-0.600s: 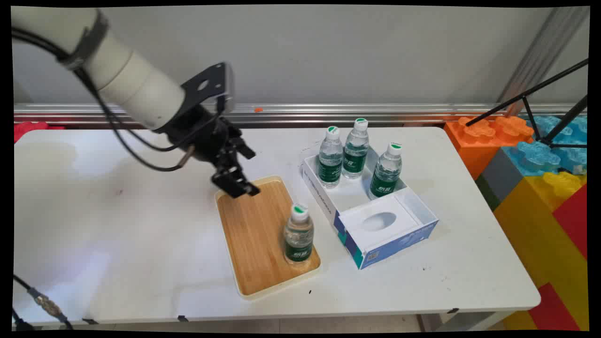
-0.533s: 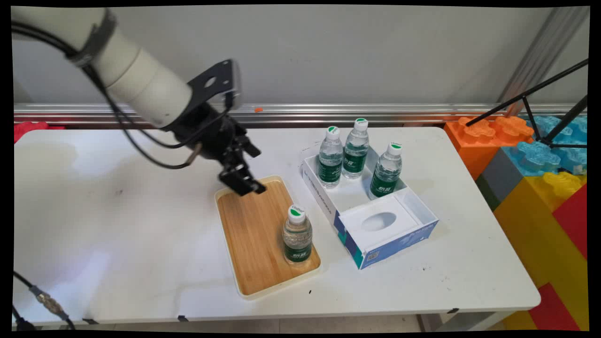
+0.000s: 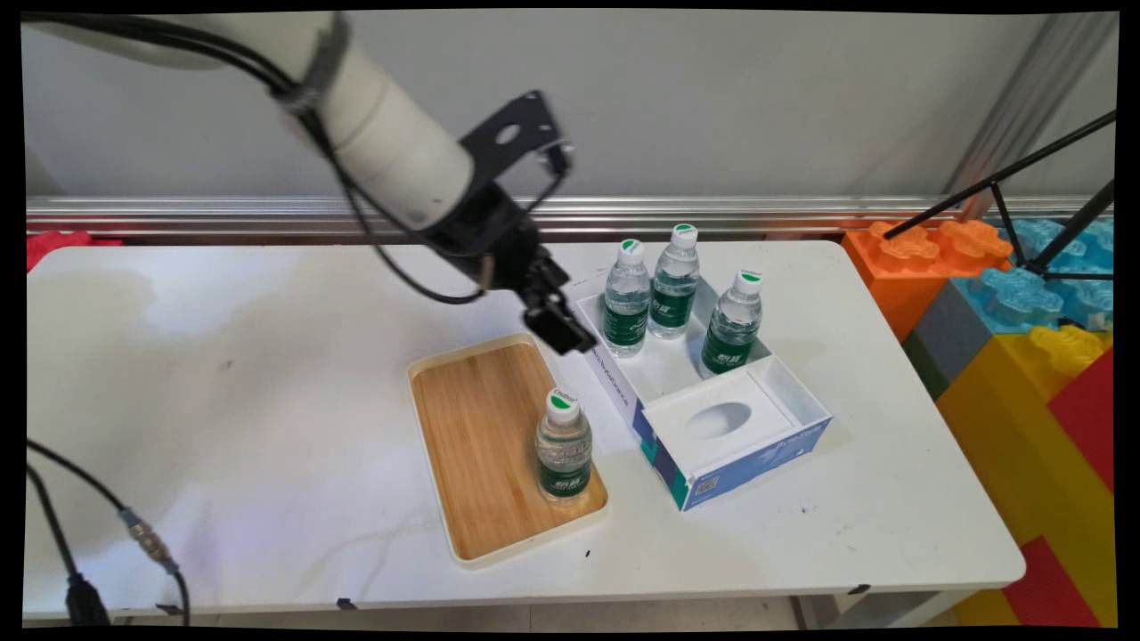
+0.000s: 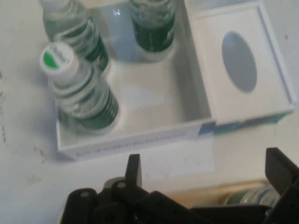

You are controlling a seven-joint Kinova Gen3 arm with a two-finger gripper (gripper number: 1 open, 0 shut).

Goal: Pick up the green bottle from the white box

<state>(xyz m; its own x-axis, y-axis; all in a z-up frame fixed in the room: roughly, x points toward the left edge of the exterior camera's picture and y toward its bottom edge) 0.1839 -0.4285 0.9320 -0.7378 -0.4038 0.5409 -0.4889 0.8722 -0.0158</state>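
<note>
My black gripper (image 3: 565, 328) hangs open and holds nothing, well above the table between the wooden tray (image 3: 476, 445) and the left wall of the white and blue box (image 3: 614, 378). Three green-labelled water bottles stand in the box's far half: one nearest the gripper (image 3: 627, 298), one behind it (image 3: 674, 281), one to the right (image 3: 733, 322). A fourth bottle (image 3: 563, 445) stands upright on the tray's near right corner. In the hand view the gripper (image 4: 205, 168) looks over the box (image 4: 154, 135); the nearest bottle (image 4: 79, 93) stands upper left.
The box's near half holds a white insert with an oval hole (image 3: 718, 420). Large orange, blue, yellow and red toy blocks (image 3: 1024, 338) crowd the table's right side, under black tripod legs (image 3: 1033, 196). A black cable (image 3: 98, 570) lies over the near left corner.
The arm has swung right, carrying the open gripper from the tray's far left corner to the box's left wall. The bottles, tray and box have not moved.
</note>
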